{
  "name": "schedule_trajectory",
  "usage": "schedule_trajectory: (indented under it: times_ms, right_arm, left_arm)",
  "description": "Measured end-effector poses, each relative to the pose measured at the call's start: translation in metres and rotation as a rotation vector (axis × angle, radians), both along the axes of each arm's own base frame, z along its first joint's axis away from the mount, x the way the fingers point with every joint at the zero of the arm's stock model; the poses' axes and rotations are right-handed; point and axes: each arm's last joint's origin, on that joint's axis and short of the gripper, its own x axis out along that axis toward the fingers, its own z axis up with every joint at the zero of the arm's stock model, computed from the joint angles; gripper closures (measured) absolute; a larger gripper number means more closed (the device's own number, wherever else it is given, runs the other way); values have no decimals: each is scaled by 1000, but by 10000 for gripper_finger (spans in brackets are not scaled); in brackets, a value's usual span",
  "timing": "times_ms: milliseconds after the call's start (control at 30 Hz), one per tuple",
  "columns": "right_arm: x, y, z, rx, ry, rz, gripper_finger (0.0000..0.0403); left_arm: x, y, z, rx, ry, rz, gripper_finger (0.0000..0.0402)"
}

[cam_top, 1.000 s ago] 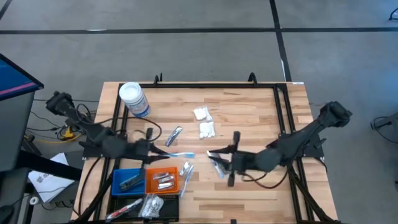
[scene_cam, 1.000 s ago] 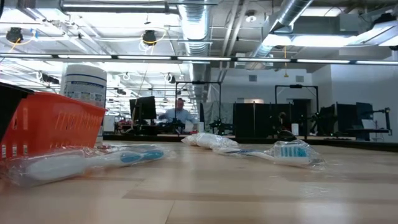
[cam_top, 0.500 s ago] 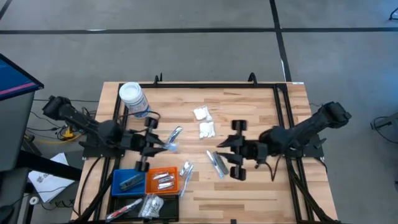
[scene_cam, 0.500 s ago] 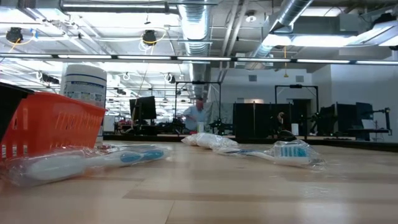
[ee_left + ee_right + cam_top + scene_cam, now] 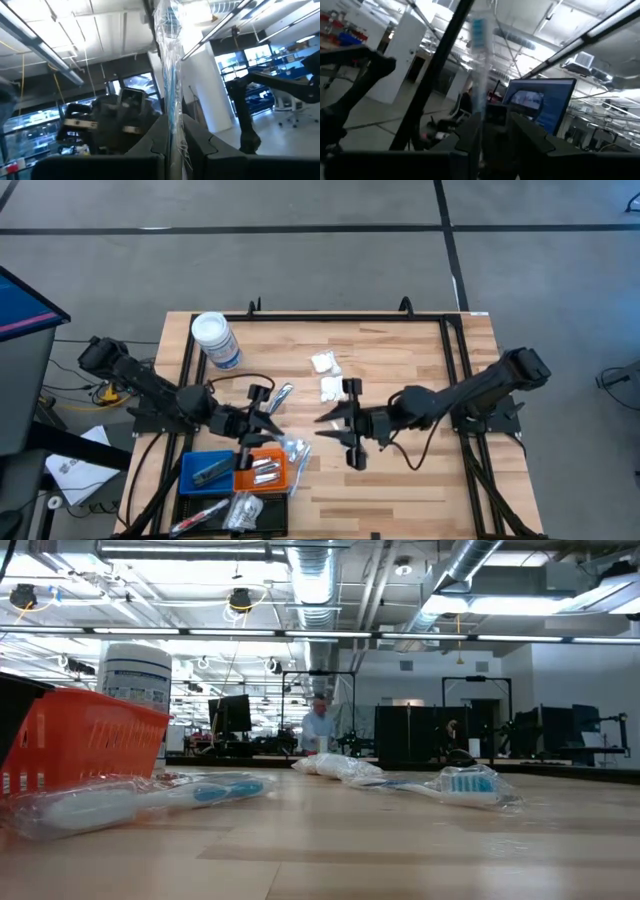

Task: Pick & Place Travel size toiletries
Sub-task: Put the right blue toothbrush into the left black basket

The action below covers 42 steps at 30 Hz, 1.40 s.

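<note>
Over the table (image 5: 400, 360), the left end effector (image 5: 172, 131) pinched a clear-wrapped toothbrush (image 5: 170, 65); the right end effector (image 5: 492, 125) gripped another wrapped toothbrush (image 5: 479, 60).

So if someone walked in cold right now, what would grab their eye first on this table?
Probably the two arms meeting mid-table: the left gripper holds a clear-wrapped toothbrush upright above the orange tray, and the right gripper holds another wrapped toothbrush just below the white packets. After that, the white-lidded jar at the far left corner of the wooden table.
</note>
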Motion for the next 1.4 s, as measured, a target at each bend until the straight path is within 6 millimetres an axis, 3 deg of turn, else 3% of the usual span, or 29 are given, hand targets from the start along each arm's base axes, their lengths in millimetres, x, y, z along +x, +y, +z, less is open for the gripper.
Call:
schedule_trajectory:
  times_ms: [67, 200, 400, 667, 1000, 1400]
  right_arm:
    - [3, 1, 6, 10, 4, -4, 297]
    - [13, 7, -3, 1, 45, 2, 261]
    - [23, 12, 0, 8, 23, -10, 211]
    - [35, 12, -7, 0, 42, -23, 173]
    - [36, 9, -8, 32, 58, -20, 192]
    - [40, -2, -8, 70, 64, -32, 266]
  left_arm:
    - [0, 1, 0, 5, -3, -13, 385]
    - [1, 0, -1, 6, 5, -15, 385]
    - [2, 1, -2, 13, 21, -11, 385]
    - [9, 12, -6, 4, 55, -1, 385]
    - [13, 16, -9, 8, 75, -19, 385]
    - [14, 17, -7, -3, 75, -15, 385]
